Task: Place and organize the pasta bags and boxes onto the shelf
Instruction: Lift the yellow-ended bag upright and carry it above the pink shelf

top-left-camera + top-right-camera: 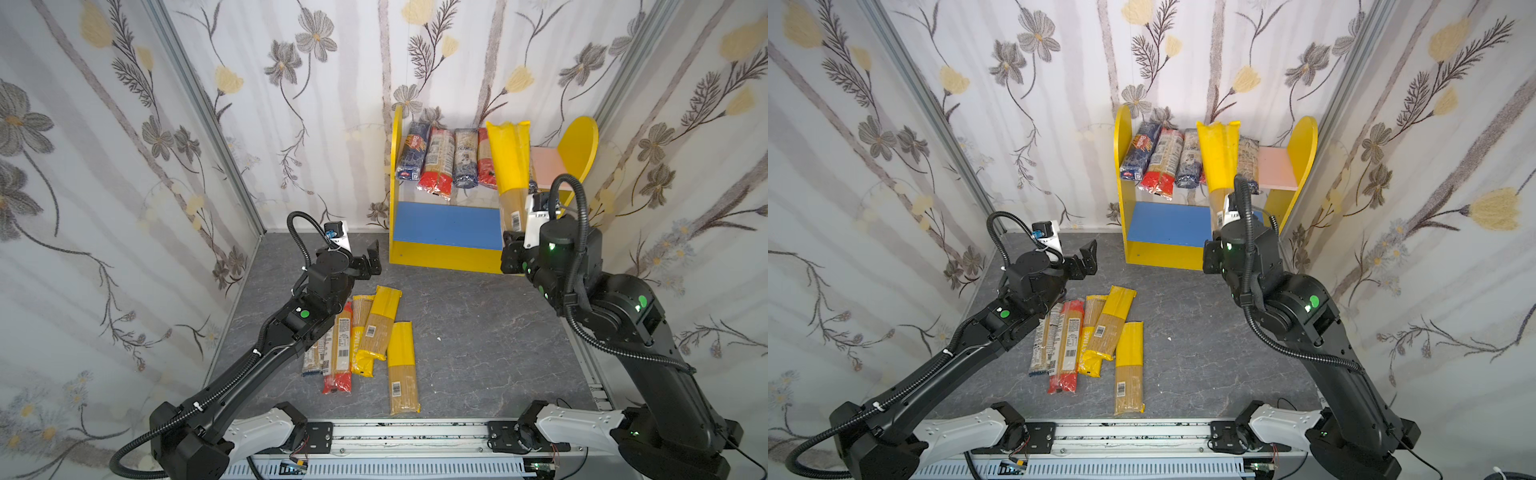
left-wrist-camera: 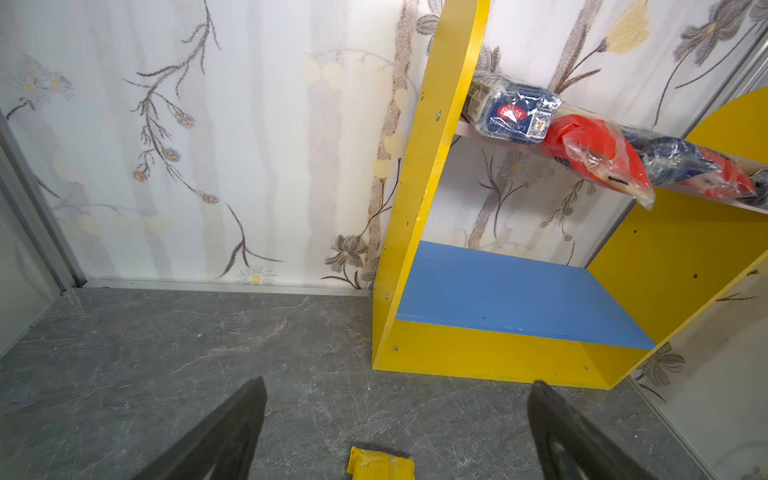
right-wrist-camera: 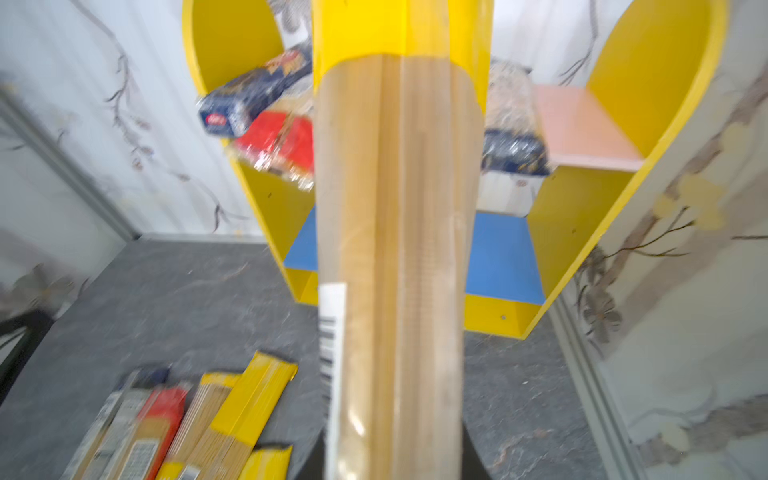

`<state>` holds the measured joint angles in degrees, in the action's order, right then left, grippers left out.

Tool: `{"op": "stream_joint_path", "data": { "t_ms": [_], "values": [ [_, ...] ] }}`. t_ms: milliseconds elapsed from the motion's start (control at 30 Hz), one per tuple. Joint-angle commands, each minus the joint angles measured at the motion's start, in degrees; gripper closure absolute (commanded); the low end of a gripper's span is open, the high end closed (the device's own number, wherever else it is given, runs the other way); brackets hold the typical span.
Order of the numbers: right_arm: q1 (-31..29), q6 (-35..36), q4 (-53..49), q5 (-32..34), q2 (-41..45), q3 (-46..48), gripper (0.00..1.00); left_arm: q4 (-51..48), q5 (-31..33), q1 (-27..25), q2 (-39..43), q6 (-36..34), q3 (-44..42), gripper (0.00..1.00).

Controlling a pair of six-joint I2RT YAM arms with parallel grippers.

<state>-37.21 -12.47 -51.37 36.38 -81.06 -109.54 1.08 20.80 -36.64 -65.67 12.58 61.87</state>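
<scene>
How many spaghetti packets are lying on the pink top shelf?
5, left to right: blue packet, red packet, second blue, second red, and a last packet past the held yellow packet, which may hide more.

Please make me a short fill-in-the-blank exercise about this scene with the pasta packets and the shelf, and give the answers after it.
1. The right gripper holds a spaghetti packet up, its ____ end on top.
2. The left gripper's jaws stand ____ and hold nothing.
3. The shelf's ____ lower board carries no packets.
Missing words: yellow; open; blue.
</scene>
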Motion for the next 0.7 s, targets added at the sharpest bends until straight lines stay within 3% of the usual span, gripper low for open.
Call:
{"op": "stream_joint_path", "data": {
  "t_ms": [0, 133, 333, 667],
  "values": [
    [5.49, 8.18, 6.8, 5.14, -4.94, -7.16, 1.0, 3.92, -1.41, 0.39, -0.89, -1.32, 0.98, 0.0],
    [13.17, 11.51, 10.27, 3.57, -13.97, -16.72, 1.0, 6.39, -3.59, 1.52, -2.8, -1.67, 1.58, 0.0],
    [22.66, 12.68, 11.63, -5.07, -26.49, -31.1, 0.96, 11.37, -7.25, 3.92, -5.7, -1.89, 1.9, 0.0],
    [29.41, 16.88, 15.3, -7.72, -33.01, -33.04, 0.91, 14.01, -11.27, 8.02, -9.67, -0.74, 3.64, 0.0]
  ]
}}
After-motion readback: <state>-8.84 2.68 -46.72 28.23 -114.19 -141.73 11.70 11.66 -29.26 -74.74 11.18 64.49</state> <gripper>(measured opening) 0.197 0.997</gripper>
